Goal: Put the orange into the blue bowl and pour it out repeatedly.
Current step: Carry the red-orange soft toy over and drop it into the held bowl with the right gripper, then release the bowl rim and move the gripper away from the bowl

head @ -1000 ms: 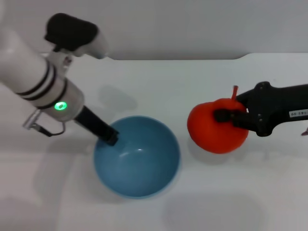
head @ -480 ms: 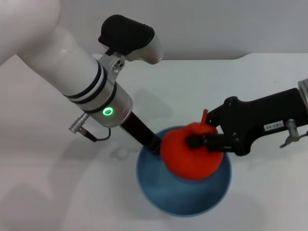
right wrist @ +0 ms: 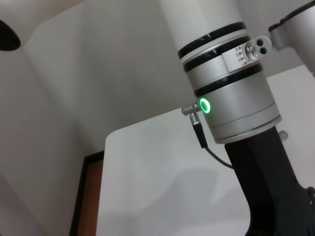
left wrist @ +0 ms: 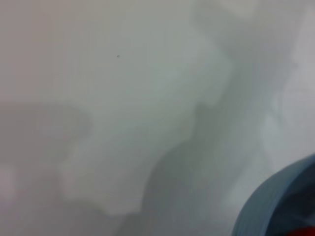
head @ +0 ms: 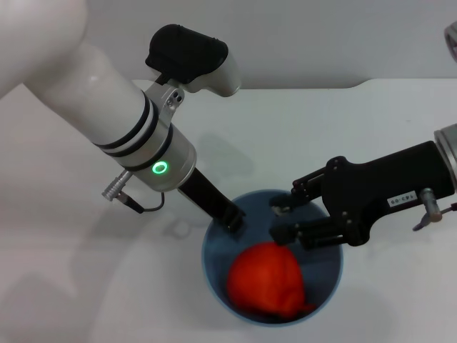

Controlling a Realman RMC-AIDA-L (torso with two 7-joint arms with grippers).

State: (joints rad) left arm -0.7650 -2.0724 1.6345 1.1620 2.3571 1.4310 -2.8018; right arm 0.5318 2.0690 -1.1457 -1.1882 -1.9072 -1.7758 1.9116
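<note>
The orange (head: 265,280) lies inside the blue bowl (head: 325,271) near the table's front edge in the head view. My right gripper (head: 282,218) is open and empty just above the bowl's far rim, over the orange. My left gripper (head: 230,218) is shut on the bowl's far-left rim. The left wrist view shows a piece of the bowl's rim (left wrist: 268,206) and a sliver of the orange (left wrist: 301,231).
The bowl stands on a white table (head: 371,128) with a grey wall behind it. My left forearm, with a green light, reaches in from the left (head: 136,136) and fills the right wrist view (right wrist: 231,98).
My right gripper carried the orange leftward over the bowl, opened and dropped it in. My left arm shifted the bowl to the right before that.
</note>
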